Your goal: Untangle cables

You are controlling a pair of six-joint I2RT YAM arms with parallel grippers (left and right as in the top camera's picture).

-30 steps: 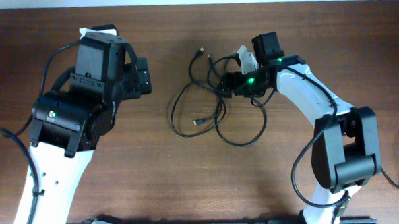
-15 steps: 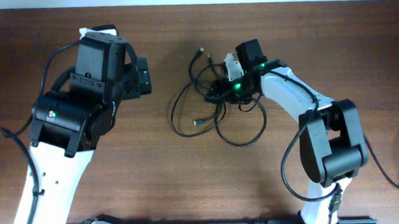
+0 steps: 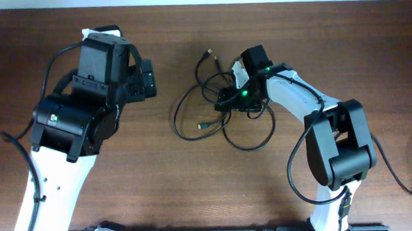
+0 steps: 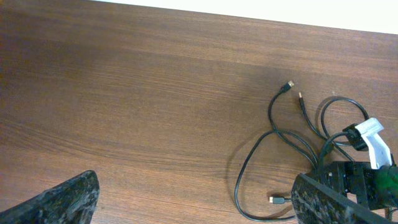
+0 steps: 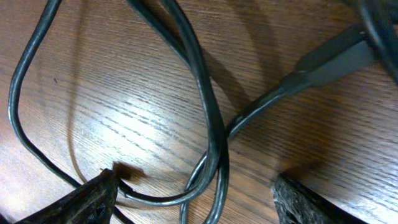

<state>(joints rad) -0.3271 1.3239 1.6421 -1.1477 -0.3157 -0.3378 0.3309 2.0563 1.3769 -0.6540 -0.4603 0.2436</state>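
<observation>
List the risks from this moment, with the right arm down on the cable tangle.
1. The right end effector is open over two cable strands lying side by side. Closing could pinch both and tighten the knot.
2. The left end effector is open, well away from the cables. A one-sided pull would probably drag the whole bundle.
3. A plug lies near the loops and may snag.

Cables (image 5: 210,118) on table (image 3: 119,181) — R gripper (image 3: 229,97) atop
</observation>
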